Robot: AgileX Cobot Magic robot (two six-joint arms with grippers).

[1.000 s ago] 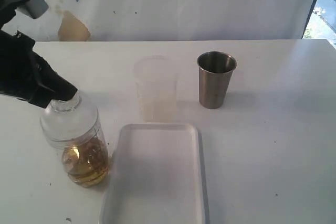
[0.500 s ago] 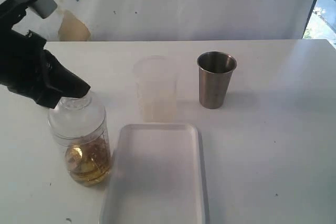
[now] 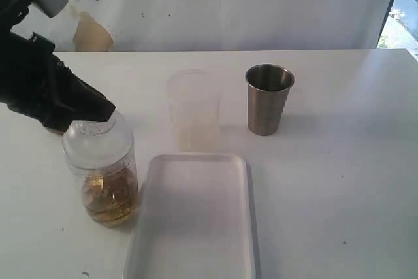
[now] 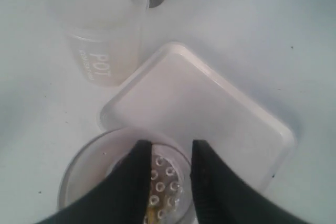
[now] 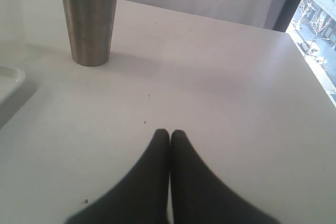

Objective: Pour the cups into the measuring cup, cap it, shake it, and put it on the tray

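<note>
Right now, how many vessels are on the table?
3: the measuring cup with amber liquid under the left gripper, the frosted beaker behind the tray, the steel tumbler to its right. The arm may hide another.

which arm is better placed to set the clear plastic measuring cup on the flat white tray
Left: the left gripper sits over the clear plastic measuring cup, beside the flat white tray. The right gripper is shut, the cup outside its camera's view.

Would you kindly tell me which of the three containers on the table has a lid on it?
The clear measuring cup with amber liquid, beside the tray under the left hand; the frosted beaker and steel tumbler are open-topped.
</note>
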